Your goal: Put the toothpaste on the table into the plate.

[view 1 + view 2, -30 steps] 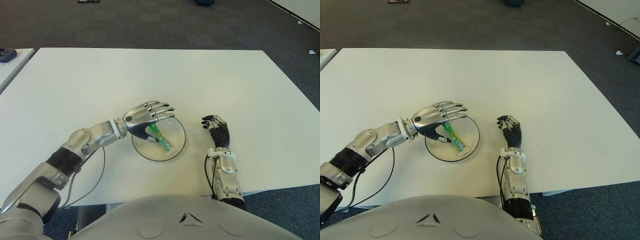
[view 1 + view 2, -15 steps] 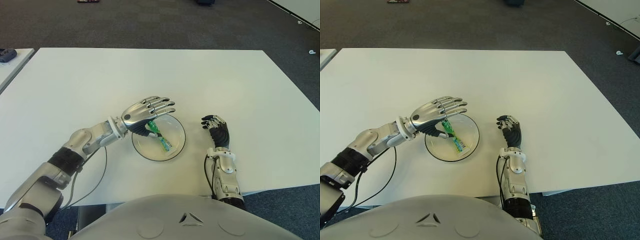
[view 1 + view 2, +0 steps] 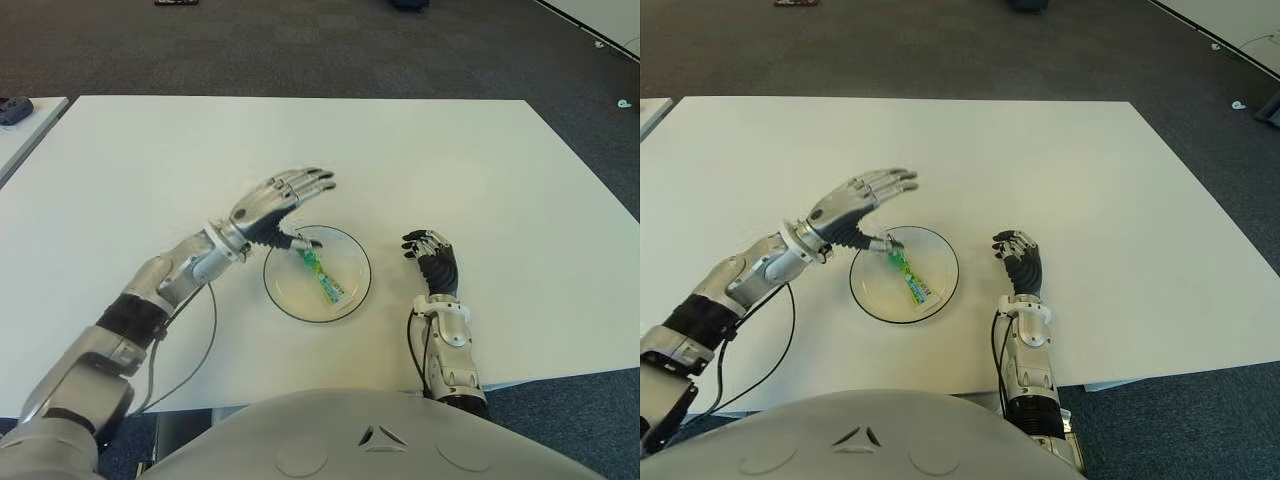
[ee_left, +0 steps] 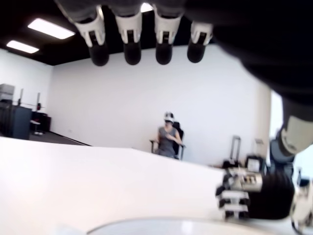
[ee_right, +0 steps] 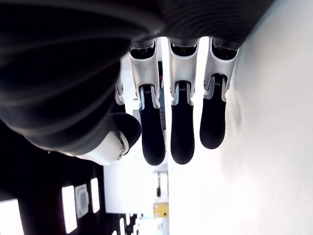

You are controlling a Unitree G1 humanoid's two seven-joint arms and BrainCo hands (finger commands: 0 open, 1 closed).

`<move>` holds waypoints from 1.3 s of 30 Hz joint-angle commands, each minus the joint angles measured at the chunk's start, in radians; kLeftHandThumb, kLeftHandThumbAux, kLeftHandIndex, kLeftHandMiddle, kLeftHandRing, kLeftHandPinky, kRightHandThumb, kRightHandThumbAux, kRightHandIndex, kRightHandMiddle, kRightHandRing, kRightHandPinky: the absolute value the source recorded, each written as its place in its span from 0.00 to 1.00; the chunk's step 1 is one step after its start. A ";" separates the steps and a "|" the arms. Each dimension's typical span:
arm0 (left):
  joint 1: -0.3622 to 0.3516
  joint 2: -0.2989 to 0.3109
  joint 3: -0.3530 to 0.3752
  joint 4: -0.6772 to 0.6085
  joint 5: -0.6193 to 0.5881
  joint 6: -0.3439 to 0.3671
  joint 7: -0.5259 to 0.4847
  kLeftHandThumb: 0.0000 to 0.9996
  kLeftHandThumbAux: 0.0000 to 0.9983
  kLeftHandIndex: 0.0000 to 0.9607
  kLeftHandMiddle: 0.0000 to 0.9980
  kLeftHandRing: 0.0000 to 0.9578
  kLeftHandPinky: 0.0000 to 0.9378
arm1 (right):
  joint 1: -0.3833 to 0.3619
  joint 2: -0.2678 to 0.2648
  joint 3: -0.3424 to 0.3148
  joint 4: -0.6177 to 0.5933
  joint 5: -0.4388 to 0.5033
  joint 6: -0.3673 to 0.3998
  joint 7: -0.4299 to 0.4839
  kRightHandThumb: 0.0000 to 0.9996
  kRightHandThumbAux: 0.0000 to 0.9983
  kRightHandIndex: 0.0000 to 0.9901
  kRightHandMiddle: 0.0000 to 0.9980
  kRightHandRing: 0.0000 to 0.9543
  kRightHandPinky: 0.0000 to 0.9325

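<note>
The toothpaste lies flat inside the plate, running from the rim nearest the left robot hand toward the plate's middle. By the look of it the task's placement is done: the tube rests on the plate's floor with no finger closed around it.

The left robot hand is raised over the plate's edge, its four fingers stretched out straight and spread, holding nothing. Its thumb points down toward the near end of the tube; whether the thumb tip touches the tube cannot be told from the eye views. That open posture fits a hand letting go rather than one about to grip. The wrist view looks under the extended fingers across the desk to a seated person at the far wall.

The right robot hand shows on the desk well to the right of the plate, beyond the toothpaste from the left robot hand. Its fingers are loosely curled with nothing between them, so it appears idle.

The tube is green with a lighter patch toward its far end; any brand or lettering on it is too small to read.
</note>
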 commanded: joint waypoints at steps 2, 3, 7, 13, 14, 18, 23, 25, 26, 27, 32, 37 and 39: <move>0.055 -0.059 0.064 0.002 -0.188 0.072 -0.118 0.13 0.49 0.00 0.00 0.00 0.02 | 0.003 0.004 -0.001 0.010 -0.003 0.019 -0.005 0.71 0.73 0.43 0.48 0.51 0.54; 0.067 -0.080 0.083 -0.008 -0.233 0.102 -0.128 0.13 0.52 0.00 0.00 0.01 0.06 | 0.003 0.003 -0.001 0.011 -0.003 0.019 -0.005 0.71 0.73 0.43 0.48 0.51 0.54; 0.102 -0.137 0.146 -0.066 -0.332 0.225 -0.164 0.15 0.66 0.17 0.19 0.19 0.24 | -0.001 0.000 -0.003 0.015 0.000 0.018 -0.001 0.71 0.73 0.43 0.49 0.51 0.54; 0.113 -0.177 0.222 -0.024 -0.410 0.273 -0.180 0.17 0.80 0.40 0.42 0.44 0.44 | -0.005 -0.005 -0.008 0.019 0.006 0.018 0.003 0.71 0.73 0.43 0.49 0.51 0.53; 0.114 -0.185 0.231 -0.016 -0.422 0.274 -0.182 0.28 0.79 0.41 0.44 0.45 0.46 | -0.006 -0.006 -0.009 0.020 0.007 0.017 0.004 0.71 0.73 0.43 0.49 0.51 0.53; 0.121 -0.218 0.249 -0.036 -0.445 0.287 -0.185 0.60 0.73 0.44 0.52 0.52 0.49 | -0.009 -0.008 -0.011 0.024 0.010 0.011 0.008 0.71 0.73 0.43 0.49 0.51 0.55; 0.142 -0.258 0.283 -0.024 -0.475 0.253 -0.172 0.67 0.73 0.45 0.57 0.57 0.52 | -0.013 -0.011 -0.014 0.028 0.011 0.003 0.015 0.71 0.73 0.43 0.49 0.51 0.54; 0.156 -0.268 0.294 -0.027 -0.481 0.247 -0.171 0.68 0.72 0.45 0.59 0.58 0.54 | -0.015 -0.012 -0.015 0.030 0.010 0.001 0.016 0.71 0.73 0.43 0.49 0.51 0.54; 0.163 -0.274 0.301 -0.028 -0.486 0.245 -0.169 0.68 0.72 0.45 0.59 0.59 0.54 | -0.016 -0.012 -0.015 0.031 0.009 0.000 0.016 0.71 0.73 0.43 0.48 0.51 0.54; 0.167 -0.279 0.306 -0.029 -0.488 0.244 -0.168 0.69 0.72 0.45 0.60 0.59 0.56 | -0.016 -0.013 -0.016 0.032 0.009 -0.001 0.017 0.71 0.73 0.43 0.48 0.51 0.54; 0.193 -0.308 0.337 -0.007 -0.495 0.218 -0.150 0.69 0.72 0.45 0.60 0.60 0.57 | -0.018 -0.014 -0.014 0.023 0.007 0.003 0.017 0.71 0.73 0.43 0.48 0.51 0.55; 0.224 -0.331 0.371 0.038 -0.495 0.163 -0.125 0.69 0.72 0.45 0.59 0.59 0.56 | -0.010 -0.009 -0.009 -0.016 0.010 0.009 0.019 0.71 0.73 0.43 0.49 0.53 0.58; 0.240 -0.341 0.381 0.049 -0.487 0.149 -0.107 0.69 0.72 0.45 0.59 0.59 0.56 | -0.008 -0.006 -0.008 -0.025 0.020 -0.005 0.028 0.71 0.73 0.43 0.50 0.54 0.59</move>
